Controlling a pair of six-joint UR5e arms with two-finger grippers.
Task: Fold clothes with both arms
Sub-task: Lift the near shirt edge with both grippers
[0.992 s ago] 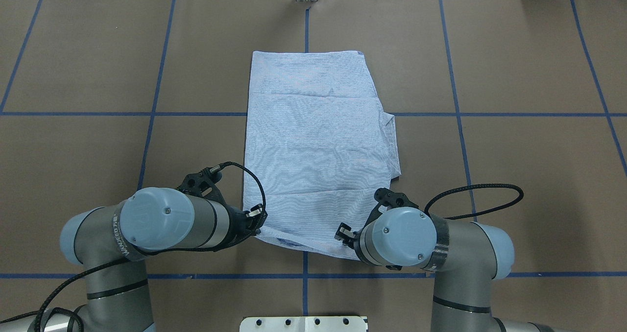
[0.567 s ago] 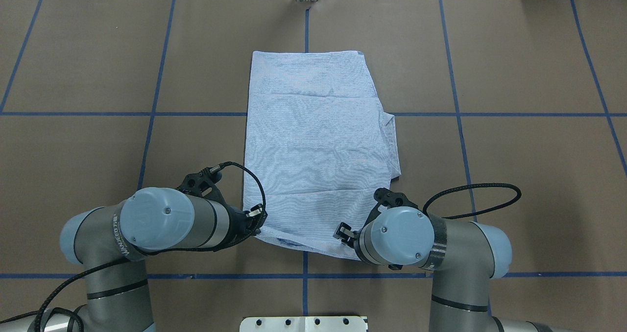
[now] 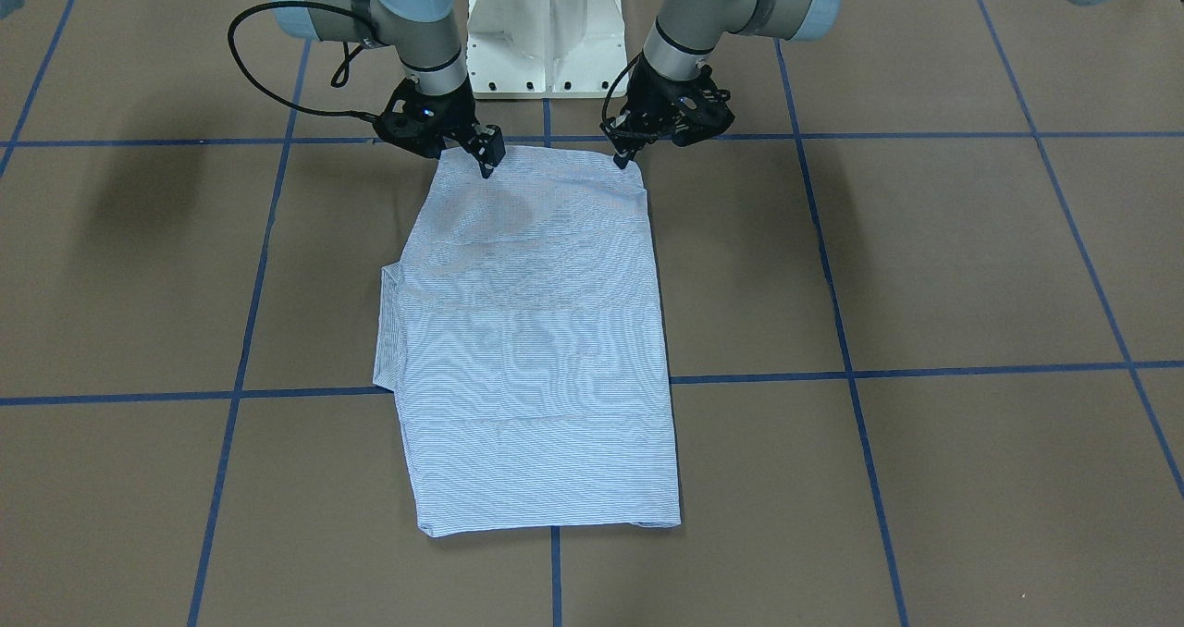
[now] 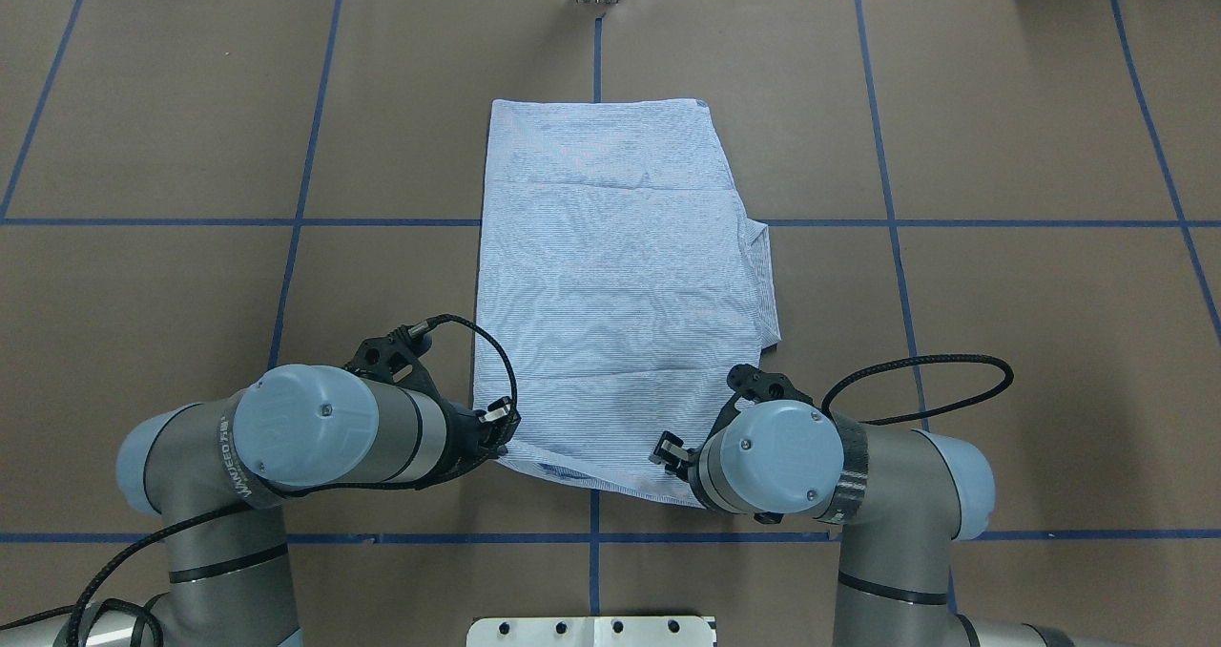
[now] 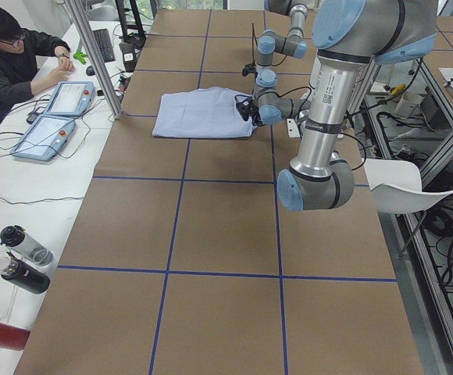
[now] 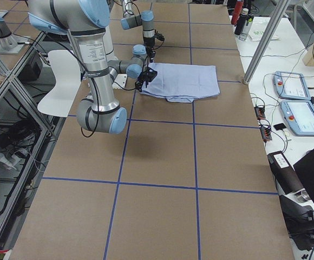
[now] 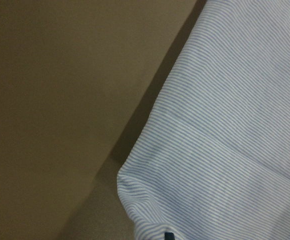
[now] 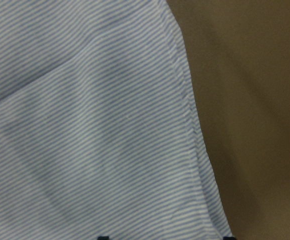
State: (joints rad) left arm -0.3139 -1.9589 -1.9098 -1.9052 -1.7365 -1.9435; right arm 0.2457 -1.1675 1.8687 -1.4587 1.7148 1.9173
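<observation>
Brown paper crossed by blue tape lines covers the bench. On it the left pincer is pinched closed on the shirt at its corner nearest the robot. The right pincer stands open, tips spread over the hem at the other near corner. Folded into a long rectangle, the shirt lies flat mid-bench, stretching away from the robot.
</observation>
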